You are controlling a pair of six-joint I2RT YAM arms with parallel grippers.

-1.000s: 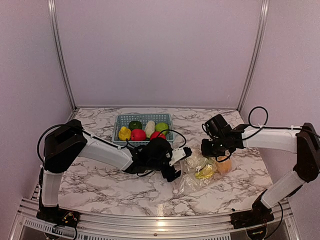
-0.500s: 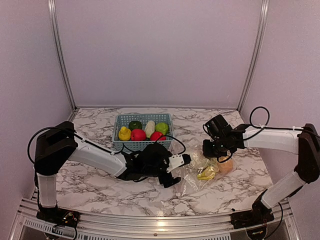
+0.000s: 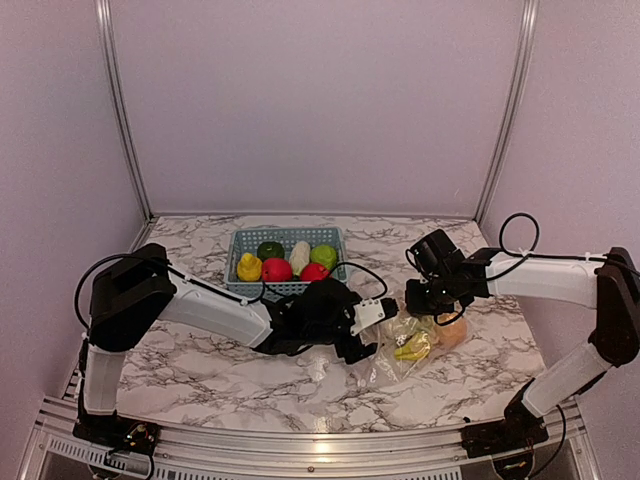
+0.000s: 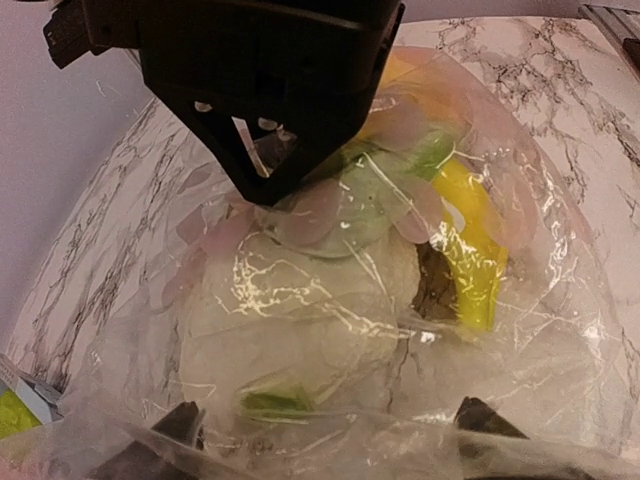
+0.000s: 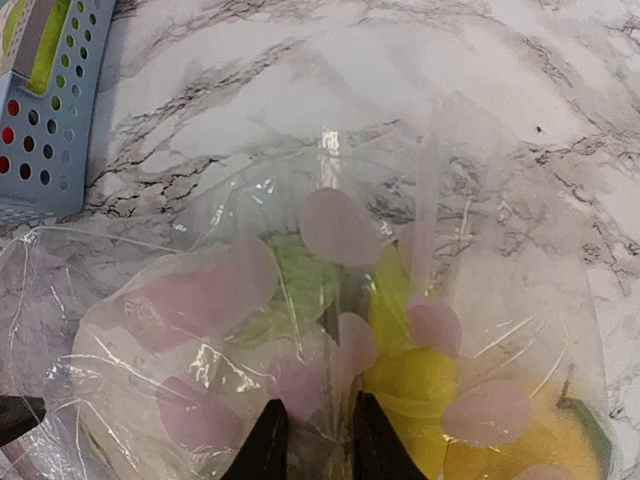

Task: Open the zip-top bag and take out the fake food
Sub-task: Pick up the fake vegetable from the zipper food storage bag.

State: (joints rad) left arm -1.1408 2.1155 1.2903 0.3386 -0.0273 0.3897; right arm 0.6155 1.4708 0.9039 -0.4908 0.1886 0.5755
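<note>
The clear bag (image 3: 405,345) lies on the marble table (image 3: 200,370), near the front right corner of the blue basket (image 3: 285,232), with toy food (image 4: 465,250) inside it in yellow, green and white pieces. The right gripper (image 5: 318,445) has its jaws nearly together at the bag's film, not pinching it yet. The left gripper (image 4: 325,430) stands at the bag's left side with jaws spread wide, gripping nothing.

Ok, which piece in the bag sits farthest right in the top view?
The orange one, the only orange piece, at the zip-top bag's right end beyond the yellow banana.
</note>
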